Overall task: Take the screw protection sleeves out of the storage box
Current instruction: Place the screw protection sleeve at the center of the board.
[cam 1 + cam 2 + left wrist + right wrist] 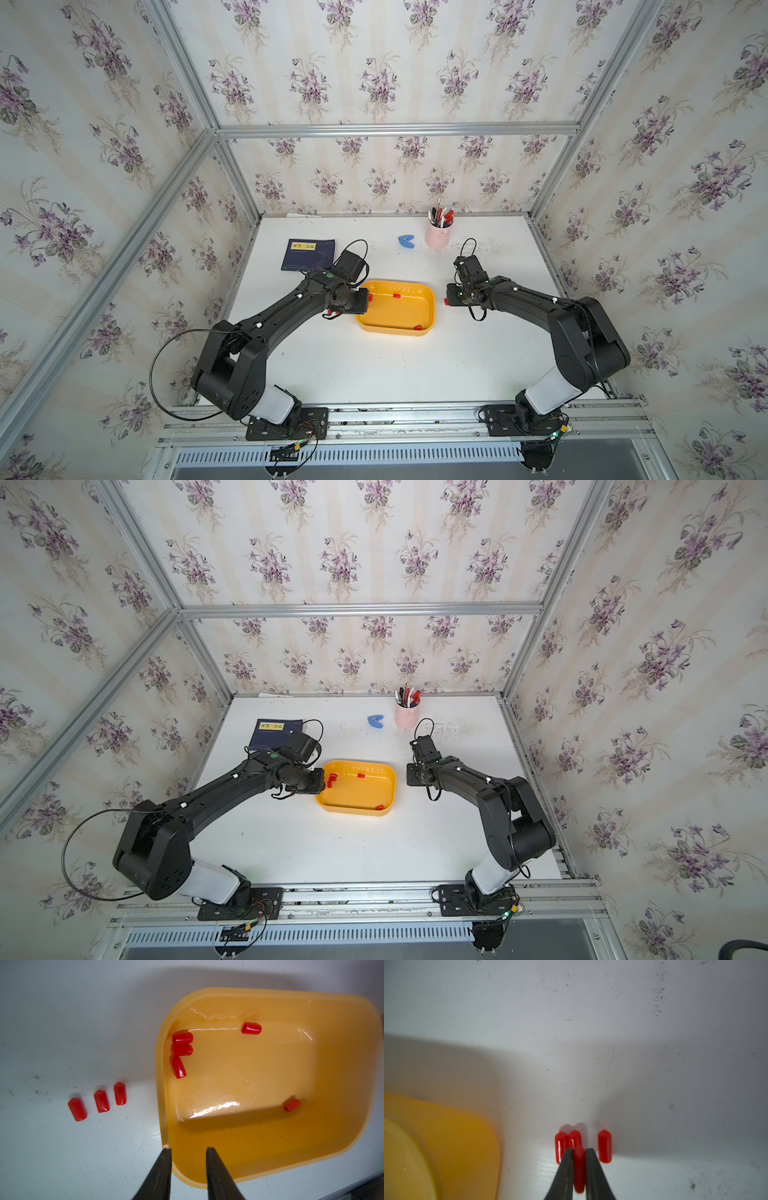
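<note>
Screw protection sleeves: five in storage box, six outside, one pinched in right tool; left tool half-open, empty.

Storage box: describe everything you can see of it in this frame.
The storage box is a shallow yellow-orange tray of glossy plastic, rectangular with rounded corners and a raised rim. It sits flat on the white table between the two arms. Five screw protection sleeves lie inside: three bunched against the short wall nearest the left arm, two apart. The left end effector, open and empty, hovers at its rim; contact cannot be judged.
</note>
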Robot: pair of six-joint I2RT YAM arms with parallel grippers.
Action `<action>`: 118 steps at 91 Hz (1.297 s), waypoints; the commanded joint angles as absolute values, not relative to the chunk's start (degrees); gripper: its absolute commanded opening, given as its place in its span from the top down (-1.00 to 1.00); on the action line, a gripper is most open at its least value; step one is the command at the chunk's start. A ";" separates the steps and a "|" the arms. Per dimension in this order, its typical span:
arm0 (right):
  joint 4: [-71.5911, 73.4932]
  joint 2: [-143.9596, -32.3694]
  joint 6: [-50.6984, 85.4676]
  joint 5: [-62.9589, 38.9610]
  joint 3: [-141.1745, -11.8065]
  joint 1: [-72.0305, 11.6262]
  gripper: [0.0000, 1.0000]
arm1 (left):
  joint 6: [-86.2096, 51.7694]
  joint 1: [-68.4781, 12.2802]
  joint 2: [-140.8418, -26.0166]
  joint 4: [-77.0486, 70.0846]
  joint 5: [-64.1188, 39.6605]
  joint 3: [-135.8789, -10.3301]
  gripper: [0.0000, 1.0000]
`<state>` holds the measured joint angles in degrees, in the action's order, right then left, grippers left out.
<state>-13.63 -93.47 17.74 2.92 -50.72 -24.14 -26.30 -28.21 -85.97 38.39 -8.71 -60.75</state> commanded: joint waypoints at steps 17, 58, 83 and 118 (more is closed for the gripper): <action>-11.76 -95.48 16.65 3.32 -51.18 -23.70 0.69 | -25.85 -28.21 -86.98 39.64 -8.09 -61.76 0.33; -11.63 -96.79 16.62 3.03 -50.79 -23.68 0.59 | -26.11 -28.21 -87.28 39.70 -8.00 -61.70 0.33; -11.77 -96.04 16.96 2.72 -50.62 -23.68 0.52 | -26.20 -28.34 -87.17 39.64 -7.82 -61.44 0.33; -13.21 -93.43 17.14 2.42 -51.08 -23.68 0.52 | -26.28 -28.35 -87.36 39.31 -7.91 -61.26 0.34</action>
